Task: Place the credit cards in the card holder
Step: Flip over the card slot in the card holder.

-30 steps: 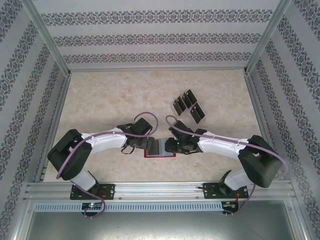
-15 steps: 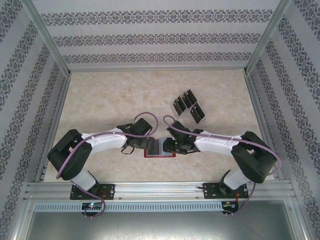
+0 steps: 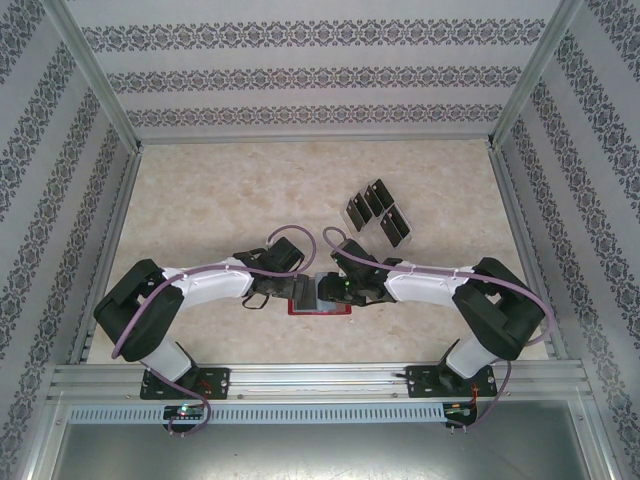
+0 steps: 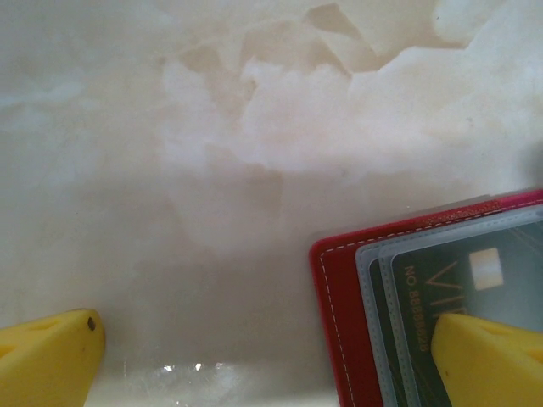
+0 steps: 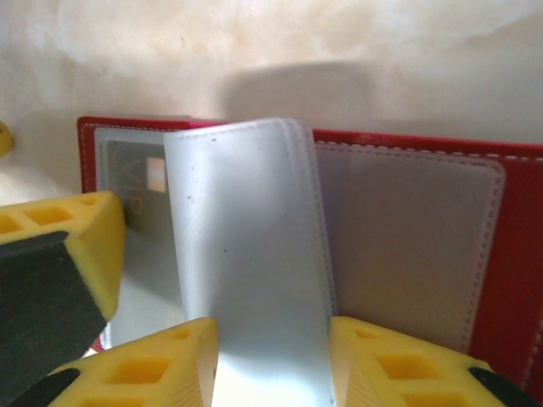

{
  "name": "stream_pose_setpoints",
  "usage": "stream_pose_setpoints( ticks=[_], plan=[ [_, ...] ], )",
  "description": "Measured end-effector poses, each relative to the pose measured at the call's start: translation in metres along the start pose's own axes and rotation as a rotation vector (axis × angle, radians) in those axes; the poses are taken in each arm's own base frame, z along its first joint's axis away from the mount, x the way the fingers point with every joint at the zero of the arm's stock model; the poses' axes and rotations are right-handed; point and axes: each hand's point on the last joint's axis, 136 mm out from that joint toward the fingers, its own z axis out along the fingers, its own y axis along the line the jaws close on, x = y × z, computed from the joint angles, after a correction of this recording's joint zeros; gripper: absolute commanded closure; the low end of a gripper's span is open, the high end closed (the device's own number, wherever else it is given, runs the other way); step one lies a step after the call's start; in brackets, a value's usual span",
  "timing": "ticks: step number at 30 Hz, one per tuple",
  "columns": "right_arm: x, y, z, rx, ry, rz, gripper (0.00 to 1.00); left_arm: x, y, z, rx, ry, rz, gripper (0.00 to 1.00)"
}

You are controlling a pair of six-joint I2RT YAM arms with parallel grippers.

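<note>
Scene: a pale marbled worktop point(image 3: 220, 200) enclosed by patterned walls point(image 3: 320, 70), with a metal rail point(image 3: 320, 378) along the near edge.
Arms: both reach inward from the near edge and meet at the middle of the worktop, over the card holder.
Card holder: the card holder point(image 3: 340, 308) is red with white stitching. It lies opened flat near the middle of the worktop, towards the near side, with its grey pockets facing up.
Stowed card: one dark card point(image 4: 475, 271) with pale lettering and a small pale square sits inside the clear pocket on the left page.
Credit cards: the loose credit cards point(image 3: 378, 212) are in a small dark cluster on the worktop, far and to the right of the card holder and well apart from it. Their exact number is hard to tell.
Left gripper: the left gripper point(image 4: 267, 339) has its jaws spread wide. One yellow finger is over the bare worktop to the left of the holder, and the other lies over the left page on top of the stowed card. It holds nothing between the fingers.
Right gripper: the right gripper point(image 5: 271, 339) has its jaws partly apart, above the middle of the holder.
Pocket leaf: a grey translucent pocket leaf point(image 5: 250, 254) stands up from the spine, seen face-on through the gap between the right fingers. Its lower corners pass behind the fingers. Whether the fingers press on it cannot be told.
Right page: an empty-looking grey pocket point(image 5: 407, 254) lies flat on the red cover.
</note>
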Motion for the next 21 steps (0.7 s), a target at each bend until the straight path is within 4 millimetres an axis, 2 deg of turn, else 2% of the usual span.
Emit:
stream_pose_setpoints(
  ticks=[11,19,21],
  plan=[
    [-0.002,0.018,0.001,-0.101,-0.006,0.03,0.6,0.0,0.0,0.0,0.002,-0.003,0.0,0.0],
    [-0.005,0.025,0.001,-0.141,-0.015,0.042,0.6,0.0,0.0,-0.001,0.003,-0.005,-0.001,0.0],
    [-0.004,0.024,0.001,-0.14,-0.013,0.047,0.57,0.0,0.001,-0.001,0.003,-0.005,-0.001,0.0]
  ],
)
